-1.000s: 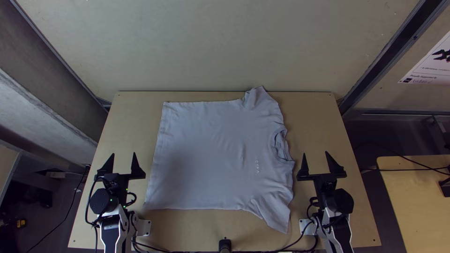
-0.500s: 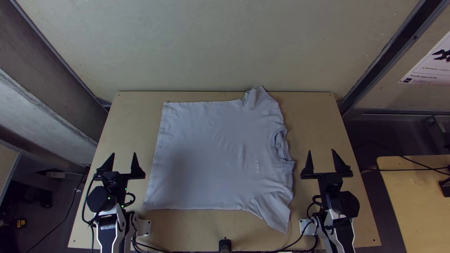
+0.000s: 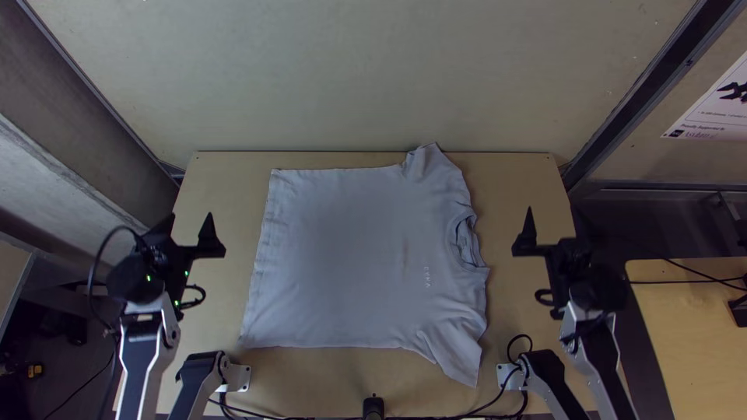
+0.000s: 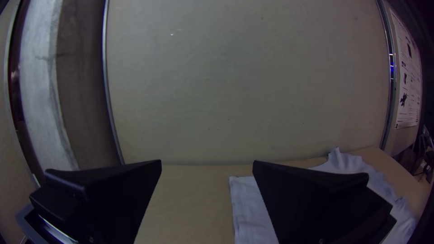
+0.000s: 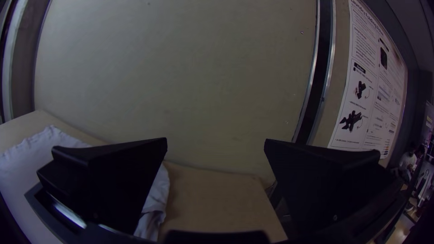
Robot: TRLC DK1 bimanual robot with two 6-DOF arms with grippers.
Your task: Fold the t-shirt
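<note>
Find the shirt (image 3: 350, 257) spread on the table (image 3: 311, 381), with the hem (image 3: 263, 249) to the left and the collar (image 3: 468, 241) to the right. Note one sleeve (image 3: 429, 162) at the far edge, the other (image 3: 461, 359) toward the near edge. See the left gripper (image 3: 190, 218) left of the shirt, the right gripper (image 3: 553, 211) right of it, both apart from it. Place the wall (image 3: 373, 78) behind the table, the poster (image 3: 720, 109) beyond to the right, the second table (image 3: 692, 342) right of the first.
</note>
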